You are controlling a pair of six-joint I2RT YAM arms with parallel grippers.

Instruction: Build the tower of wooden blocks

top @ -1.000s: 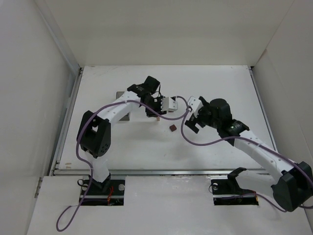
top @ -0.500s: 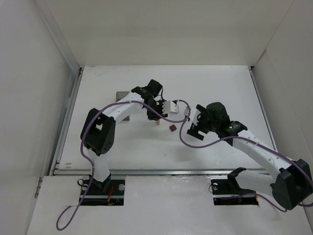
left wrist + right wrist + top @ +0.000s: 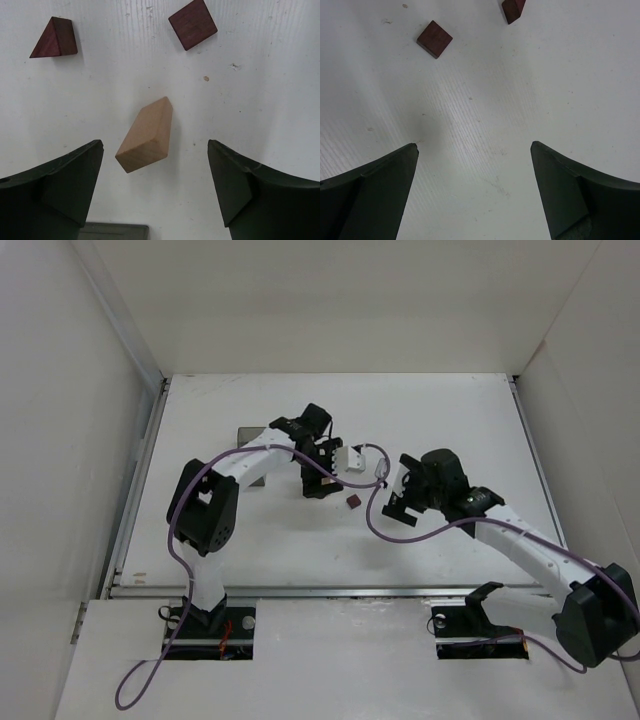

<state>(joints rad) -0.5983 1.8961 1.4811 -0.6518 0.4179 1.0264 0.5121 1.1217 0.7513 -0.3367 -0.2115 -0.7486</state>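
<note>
We judge the build hardly begun: the tan block (image 3: 145,135) sits alone on the bench (image 3: 260,90), inside the open left hand (image 3: 155,147), untouched. The dark cube (image 3: 192,24) and dark wedge (image 3: 54,39) lie apart beyond it, nothing stacked. The right hand (image 3: 474,145) hangs open, empty.

A slim tan block (image 3: 145,135) sits apart from a dark reddish wedge (image 3: 54,38) and dark square block (image 3: 192,24).

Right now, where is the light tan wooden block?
In the left wrist view, the tan block sits on the table between the left gripper's open fingers, touching neither; two dark reddish-brown blocks lie beyond.
</note>
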